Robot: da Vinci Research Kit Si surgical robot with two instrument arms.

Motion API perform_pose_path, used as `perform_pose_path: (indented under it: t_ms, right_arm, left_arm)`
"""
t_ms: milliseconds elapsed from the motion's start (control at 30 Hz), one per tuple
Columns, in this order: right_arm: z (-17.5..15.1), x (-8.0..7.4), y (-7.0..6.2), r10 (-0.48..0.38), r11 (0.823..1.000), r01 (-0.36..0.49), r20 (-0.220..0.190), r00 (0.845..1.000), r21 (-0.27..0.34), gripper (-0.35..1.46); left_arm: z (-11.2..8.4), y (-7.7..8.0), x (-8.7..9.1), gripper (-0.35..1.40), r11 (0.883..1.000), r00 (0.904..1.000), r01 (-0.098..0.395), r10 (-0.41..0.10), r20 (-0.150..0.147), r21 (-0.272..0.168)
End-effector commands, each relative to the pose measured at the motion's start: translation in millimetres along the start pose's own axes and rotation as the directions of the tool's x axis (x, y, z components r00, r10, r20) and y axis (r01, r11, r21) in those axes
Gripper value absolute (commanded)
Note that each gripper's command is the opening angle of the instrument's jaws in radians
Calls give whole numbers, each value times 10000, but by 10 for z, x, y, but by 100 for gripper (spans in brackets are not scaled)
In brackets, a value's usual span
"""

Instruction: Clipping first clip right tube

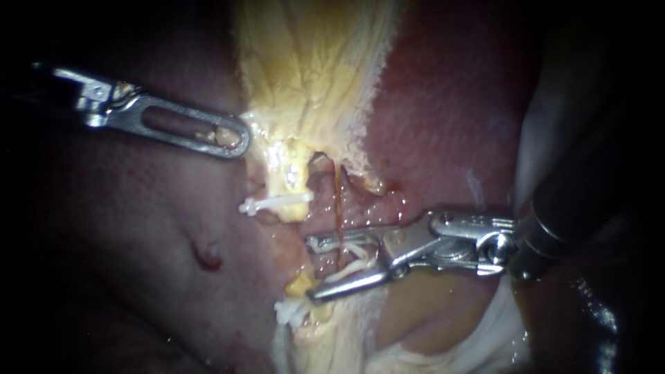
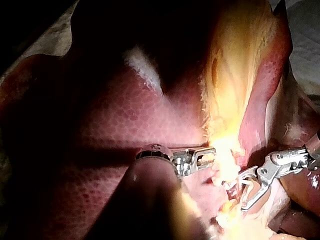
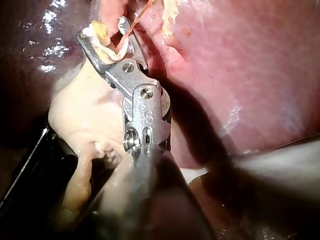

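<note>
since the right instrument (image 1: pixel 312 269) has its jaws spread wide around the right tube (image 1: pixel 337 201), a thin red strand, with an unclosed white clip (image 1: pixel 351 269) seated in both jaws, this looks like the placement step, clip not yet squeezed. next: get the tube deep in the clip, square across, then close. left instrument (image 1: pixel 235 140) is clamped on yellow tissue (image 1: pixel 312 76), probably for tension. watch the left-tube clip (image 1: pixel 273 203) just beside, the lower clip (image 1: pixel 289 313) near the bottom jaw, and the liver (image 1: pixel 450 125) behind.
</note>
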Motion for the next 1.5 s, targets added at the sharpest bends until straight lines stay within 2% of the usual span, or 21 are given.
perform_pose_path:
  t_ms: [33, 333, 567, 800, 1067, 1333, 1500]
  right_arm:
    - [-1, 3, -4, 47, 10000, -46, -61, 10000, 64, 49]
    - [-2, 21, -25, 316, 9983, -292, -477, 9984, 500, 49]
    - [-3, 21, -26, 306, 9957, -275, -336, 9990, 887, 48]
    - [-6, 20, -24, 302, 9955, -271, -328, 9990, 908, 41]
    - [-12, 17, -21, 414, 9948, -384, -305, 9987, 939, 15]
    - [-18, 15, -20, 585, 9937, -556, -275, 9979, 970, -35]
    - [-20, 13, -22, 812, 9920, -785, -239, 9964, 992, -35]
  left_arm:
    - [0, 0, 0, -35, 10000, 10000, -1, 1, -3, 5]
    - [0, 2, -1, -35, 10000, 10000, -2, 2, -3, 5]
    - [1, 2, 0, -35, 10000, 10000, -3, 3, -1, 3]
    - [1, 3, 0, -35, 10000, 10000, -4, 4, -1, 3]
    - [2, 4, -1, -35, 10000, 10000, -4, 4, -1, 3]
    - [1, 4, -1, -35, 10000, 10000, -5, 5, -1, 3]
    - [1, 4, -1, -35, 10000, 10000, -4, 4, 20, -18]
